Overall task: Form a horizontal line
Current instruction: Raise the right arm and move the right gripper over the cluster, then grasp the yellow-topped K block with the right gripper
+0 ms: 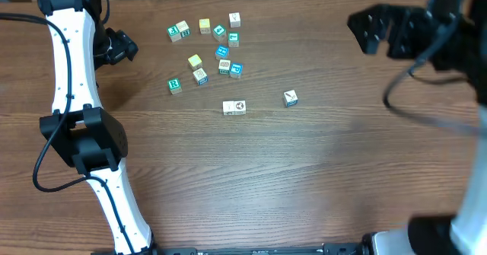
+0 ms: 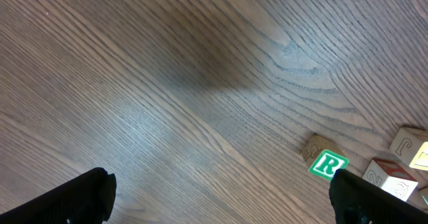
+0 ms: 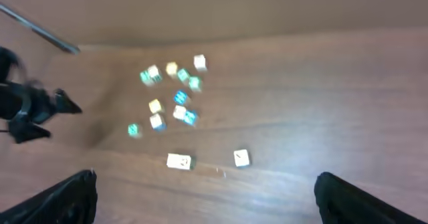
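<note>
from overhead we see the horizontal line (image 1: 234, 107) on the wooden table (image 1: 319, 171). it is a short row of what look like two white-faced cubes touching side by side. it lies below the loose cubes (image 1: 213, 53), which are scattered toward the far edge. a lone white cube (image 1: 290, 97) sits to the picture's right of the row, near it but not touching. a green r cube (image 1: 175, 84) lies at the lower left of the scatter. the left gripper (image 1: 122, 46) hangs left of the scatter at the end of its white arm (image 1: 72, 80), well apart from the row. the right gripper (image 1: 367, 30) is up at the far right, also well apart, and neither touches any cube. in the left wrist view the left gripper (image 2: 221, 207) stands wide, its fingers (image 2: 73, 200) at the two bottom corners with only bare table between them. the green r cube (image 2: 328, 164) lies just beside the right-hand finger, and a few pale cubes (image 2: 394, 184) sit past it at the edge. the right wrist view is blurred. there the right gripper (image 3: 207, 207) is spread wide as well, its fingers (image 3: 368, 197) in the bottom corners and holding nothing. the horizontal line (image 3: 179, 161) shows low in the middle, with the lone white cube (image 3: 241, 158) beside it. the loose cubes (image 3: 175, 93) lie farther back, and the left gripper (image 3: 33, 107) is a dark shape at the left edge.
</note>
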### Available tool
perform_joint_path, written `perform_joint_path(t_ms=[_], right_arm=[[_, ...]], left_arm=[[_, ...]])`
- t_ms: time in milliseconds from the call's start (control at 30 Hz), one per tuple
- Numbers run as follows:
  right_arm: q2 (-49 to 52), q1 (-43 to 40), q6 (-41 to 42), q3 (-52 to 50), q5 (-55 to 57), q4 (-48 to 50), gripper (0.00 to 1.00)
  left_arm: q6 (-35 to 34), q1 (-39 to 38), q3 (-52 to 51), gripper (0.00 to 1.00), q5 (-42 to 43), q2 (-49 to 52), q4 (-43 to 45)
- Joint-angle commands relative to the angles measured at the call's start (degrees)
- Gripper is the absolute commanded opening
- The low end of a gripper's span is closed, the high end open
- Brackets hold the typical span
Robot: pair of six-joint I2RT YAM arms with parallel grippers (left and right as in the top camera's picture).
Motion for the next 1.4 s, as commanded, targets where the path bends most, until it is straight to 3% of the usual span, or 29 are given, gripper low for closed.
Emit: perform_joint_path(t_ms=[0, 233, 300, 367, 700, 1167, 1233, 1367], right_arm=[[6.29, -0.15, -0.42, 1.18, -0.15, -1.36, 1.0], [17.35, -0.09, -0.46, 1.18, -3.13, -1.49, 1.0], [19.91, 0.66, -2.01, 1.18, -3.82, -1.86, 0.77], [22.6, 1.99, -2.01, 1.18, -1.66, -2.1, 0.7], [32.54, 11.06, 0.63, -4.5, 13.81, -3.63, 0.78], [32.85, 16.24, 3.8, -31.23, 16.68, 20.46, 0.82], [32.85, 16.85, 3.67, -33.99, 16.87, 23.69, 0.82], [32.85, 17.16, 3.74, -37.2, 19.58, 28.04, 0.69]], left_arm=[[-0.17, -0.39, -0.13, 1.0, -0.11, -0.35, -0.11], [-0.17, -0.39, -0.15, 1.0, -0.11, -0.35, -0.11], [-0.17, -0.39, -0.13, 1.0, -0.11, -0.35, -0.11], [-0.17, -0.39, -0.15, 1.0, -0.11, -0.35, -0.11], [-0.17, -0.39, -0.13, 1.0, -0.11, -0.35, -0.11], [-0.17, -0.39, -0.15, 1.0, -0.11, -0.35, -0.11], [-0.17, -0.39, -0.13, 1.0, -0.11, -0.35, -0.11], [-0.17, -0.39, -0.15, 1.0, -0.11, -0.35, -0.11]])
